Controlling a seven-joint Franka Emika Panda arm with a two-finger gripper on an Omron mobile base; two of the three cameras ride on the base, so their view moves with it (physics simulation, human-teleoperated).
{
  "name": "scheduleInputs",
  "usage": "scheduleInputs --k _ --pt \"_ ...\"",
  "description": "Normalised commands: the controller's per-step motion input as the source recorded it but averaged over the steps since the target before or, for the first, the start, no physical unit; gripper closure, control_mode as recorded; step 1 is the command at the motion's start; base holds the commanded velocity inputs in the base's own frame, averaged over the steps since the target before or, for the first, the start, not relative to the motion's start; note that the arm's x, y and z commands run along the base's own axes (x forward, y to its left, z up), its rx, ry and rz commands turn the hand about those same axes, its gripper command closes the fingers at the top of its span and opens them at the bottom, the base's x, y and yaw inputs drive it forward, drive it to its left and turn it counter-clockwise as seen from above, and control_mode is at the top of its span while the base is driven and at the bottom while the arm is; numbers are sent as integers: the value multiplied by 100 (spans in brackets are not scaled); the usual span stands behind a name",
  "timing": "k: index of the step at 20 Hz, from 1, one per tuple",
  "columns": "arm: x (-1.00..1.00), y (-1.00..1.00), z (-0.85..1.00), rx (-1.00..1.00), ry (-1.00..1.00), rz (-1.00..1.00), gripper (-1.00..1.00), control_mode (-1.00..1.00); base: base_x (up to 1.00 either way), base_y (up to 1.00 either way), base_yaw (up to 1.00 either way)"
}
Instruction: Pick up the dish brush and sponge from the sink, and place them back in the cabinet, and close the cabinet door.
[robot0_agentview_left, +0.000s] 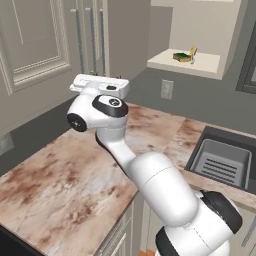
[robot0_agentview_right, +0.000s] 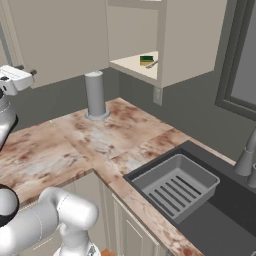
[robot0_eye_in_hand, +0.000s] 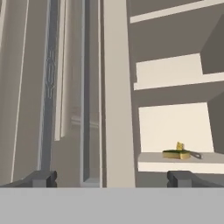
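Observation:
The green and yellow sponge (robot0_agentview_left: 181, 56) (robot0_agentview_right: 146, 60) (robot0_eye_in_hand: 176, 154) lies on the lower shelf of the open cabinet (robot0_agentview_left: 200, 67) (robot0_agentview_right: 172, 55), with the dish brush (robot0_agentview_left: 193, 52) (robot0_agentview_right: 152, 64) (robot0_eye_in_hand: 195, 155) beside it. The cabinet door (robot0_agentview_left: 127, 35) (robot0_agentview_right: 60, 40) (robot0_eye_in_hand: 118, 87) stands swung open to the cabinet's left. My gripper (robot0_agentview_left: 106, 76) (robot0_agentview_right: 26, 70) (robot0_eye_in_hand: 113, 178) is open and empty, raised above the counter to the left of the door, and faces its edge. The black sink (robot0_agentview_left: 220, 137) (robot0_agentview_right: 220, 220) lies to the right.
A grey ribbed drainer tray (robot0_agentview_left: 222, 162) (robot0_agentview_right: 175, 187) sits in the sink, and the faucet (robot0_agentview_right: 247, 157) rises at its far right. A grey cylinder (robot0_agentview_right: 95, 95) stands on the marble counter (robot0_agentview_left: 65, 185) by the wall. Long bar handles (robot0_agentview_left: 92, 35) (robot0_eye_in_hand: 85, 87) run down tall doors.

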Motion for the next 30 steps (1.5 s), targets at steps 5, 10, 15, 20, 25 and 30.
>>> scheduleInputs --k 5,10,15,20,25,30 --pt "0 -1 0 0 0 -8 -100 -100 0 0 0" --pt "0 -2 0 0 -1 -11 -100 -100 0 0 0" --pt "0 -8 0 0 -1 -10 -100 -100 0 0 0" --pt "0 -23 0 0 0 -2 -100 -100 0 0 0" --pt "0 -39 0 0 0 0 -100 -100 0 0 0" --pt "0 -22 0 0 0 0 -100 -100 0 0 0"
